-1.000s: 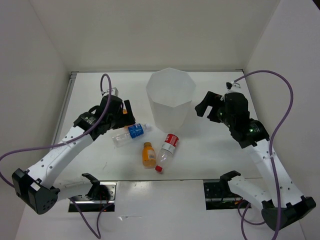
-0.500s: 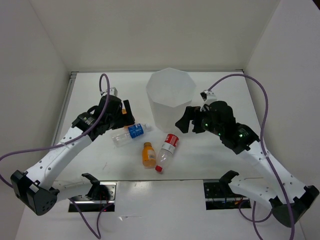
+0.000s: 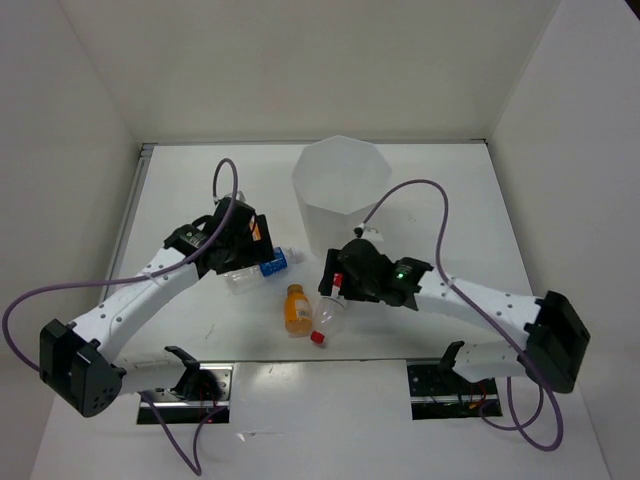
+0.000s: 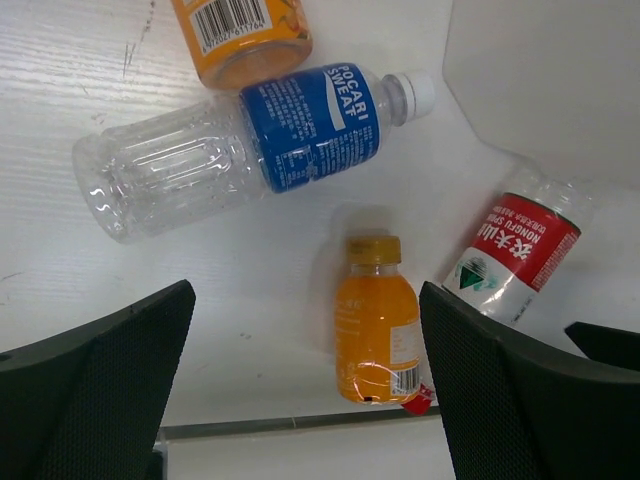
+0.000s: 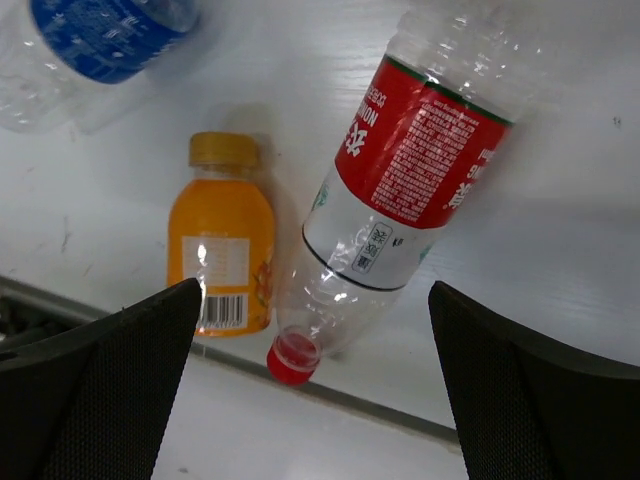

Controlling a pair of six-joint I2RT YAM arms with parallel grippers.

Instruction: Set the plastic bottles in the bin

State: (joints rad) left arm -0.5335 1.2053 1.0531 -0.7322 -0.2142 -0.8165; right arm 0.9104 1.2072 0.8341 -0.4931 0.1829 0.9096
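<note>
1. The orange bottle (image 3: 296, 308) lies on the table (image 3: 440, 200) close to its near edge, and the red-label bottle (image 3: 328, 316) lies just right of it, red cap pointing near.
2. The right gripper (image 5: 315, 290) hangs over the red-label bottle, jaws spread wide and holding nothing.
3. A little farther and to the left lies the blue-label bottle (image 3: 262, 268). The left gripper (image 4: 307, 290) is above it, wide open and empty.
4. The bin (image 3: 340, 225) stands upright beyond these three bottles.

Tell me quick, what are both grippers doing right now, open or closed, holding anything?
Left gripper: open, holding nothing.
Right gripper: open, holding nothing, above the red-label bottle.
</note>
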